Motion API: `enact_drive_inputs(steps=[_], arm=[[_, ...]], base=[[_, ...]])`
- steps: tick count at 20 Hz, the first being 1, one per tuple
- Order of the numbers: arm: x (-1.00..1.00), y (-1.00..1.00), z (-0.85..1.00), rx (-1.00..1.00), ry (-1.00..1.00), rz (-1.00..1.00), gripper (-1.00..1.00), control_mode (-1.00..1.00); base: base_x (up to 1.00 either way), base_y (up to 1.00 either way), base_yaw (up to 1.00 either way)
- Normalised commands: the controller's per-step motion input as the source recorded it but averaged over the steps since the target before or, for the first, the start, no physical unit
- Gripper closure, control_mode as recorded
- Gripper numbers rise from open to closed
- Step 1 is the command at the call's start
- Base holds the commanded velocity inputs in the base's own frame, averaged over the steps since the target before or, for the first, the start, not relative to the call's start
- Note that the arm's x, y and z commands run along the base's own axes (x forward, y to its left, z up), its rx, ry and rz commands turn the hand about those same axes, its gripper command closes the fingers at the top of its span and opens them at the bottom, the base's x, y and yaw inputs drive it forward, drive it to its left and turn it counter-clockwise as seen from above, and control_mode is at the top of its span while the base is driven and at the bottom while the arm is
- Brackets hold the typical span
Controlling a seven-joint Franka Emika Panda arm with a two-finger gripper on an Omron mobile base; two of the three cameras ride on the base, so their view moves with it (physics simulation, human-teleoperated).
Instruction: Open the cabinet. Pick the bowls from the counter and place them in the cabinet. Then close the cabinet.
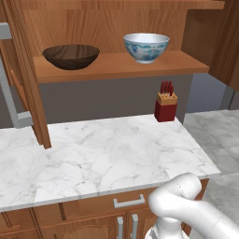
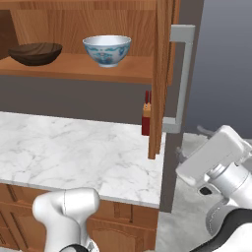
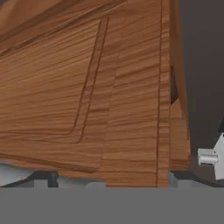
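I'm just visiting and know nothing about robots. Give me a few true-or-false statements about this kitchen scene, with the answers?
1. Both bowls sit on the cabinet shelf. True: the brown bowl and the white bowl rest there.
2. The cabinet doors are shut. False: they stand open.
3. A red knife block stands on the counter. True.
4. The white bowl is stacked inside the brown bowl. False: they sit apart, side by side.

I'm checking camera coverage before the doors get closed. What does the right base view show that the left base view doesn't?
The right base view alone: the right door's outer grey bar handle, with the robot's hand beside it. The left base view alone: the left door with its handle, and a drawer's handle below the counter. Both: the wooden bowl and white bowl on the cabinet shelf, the knife block, the counter.
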Motion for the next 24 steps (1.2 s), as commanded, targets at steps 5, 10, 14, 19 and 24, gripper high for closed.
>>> enact_drive_inputs(steps=[5,10,14,19,24], arm=[[0.47,-0.05,-0.31,0.09,0.0,0.2,-1.0,-1.0],[0.41,0.0,-0.03,0.05,-0.01,0.17,-1.0,-1.0],[0.19,0.0,0.0,0.01,0.0,0.11,-1.0,-1.0],[0.0,0.0,0.0,-0.02,0.01,0.06,-1.0,-1.0],[0.07,0.0,0.0,-0.08,0.04,-0.05,-1.0,-1.0]], base=[[0.0,0.0,0.0],[0.0,0.0,0.0],[0.0,0.0,0.0],[0.0,0.0,0.0],[0.0,0.0,0.0]])
